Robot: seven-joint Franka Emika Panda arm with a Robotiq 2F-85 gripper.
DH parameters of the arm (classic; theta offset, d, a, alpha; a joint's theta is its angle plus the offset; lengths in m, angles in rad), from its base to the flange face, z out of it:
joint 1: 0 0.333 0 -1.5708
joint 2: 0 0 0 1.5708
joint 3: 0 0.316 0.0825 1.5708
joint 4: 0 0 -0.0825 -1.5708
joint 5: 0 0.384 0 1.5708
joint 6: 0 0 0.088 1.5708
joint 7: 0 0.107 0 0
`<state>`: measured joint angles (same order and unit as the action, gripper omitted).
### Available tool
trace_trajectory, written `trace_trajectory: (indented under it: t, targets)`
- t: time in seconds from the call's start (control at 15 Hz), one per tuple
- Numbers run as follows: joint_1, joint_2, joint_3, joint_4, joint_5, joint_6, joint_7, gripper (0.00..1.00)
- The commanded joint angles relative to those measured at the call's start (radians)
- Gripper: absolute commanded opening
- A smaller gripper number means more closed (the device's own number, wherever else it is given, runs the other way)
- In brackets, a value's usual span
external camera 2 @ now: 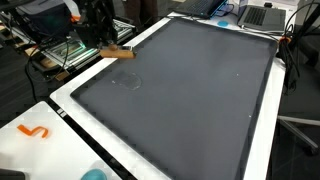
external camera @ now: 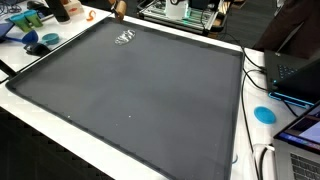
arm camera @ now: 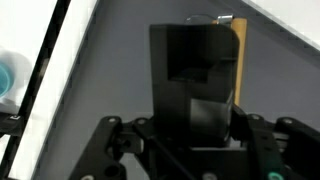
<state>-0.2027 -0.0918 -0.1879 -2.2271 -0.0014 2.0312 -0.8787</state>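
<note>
My gripper (arm camera: pixel 196 112) is shut on a black block with a tan wooden edge, an eraser-like block (arm camera: pixel 190 55). In the wrist view the block sticks out ahead of the jaws over the dark grey mat (arm camera: pixel 110 70). In both exterior views the gripper (external camera 2: pixel 106 42) hangs at the mat's edge, and the block's tan side (external camera 2: pixel 121 52) shows just above the surface. In an exterior view only the gripper's tip (external camera: pixel 118 8) shows at the top edge. A clear, shiny patch (external camera: pixel 125 37) lies on the mat close by and is faint in an exterior view (external camera 2: pixel 128 80).
The large mat (external camera: pixel 140 90) covers most of a white table (external camera 2: pixel 60 135). Blue items (external camera: pixel 35 40) and a blue disc (external camera: pixel 264 114) sit off the mat, as does an orange squiggle (external camera 2: pixel 35 131). Laptops (external camera 2: pixel 265 14) and cables stand along one side. A metal rack (external camera 2: pixel 60 50) is beside the arm.
</note>
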Motion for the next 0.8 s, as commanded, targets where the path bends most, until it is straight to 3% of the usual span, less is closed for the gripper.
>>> trace_trajectory:
  t: [0.0,0.47,0.73]
  targets:
    - [0.037,-0.075,0.028,-0.088,-0.073,0.046,0.093,0.25]
    - [0.111,-0.136,0.126,-0.198,-0.302,0.13,0.332,0.25]
    - [0.153,-0.147,0.187,-0.235,-0.448,0.122,0.481,0.25]
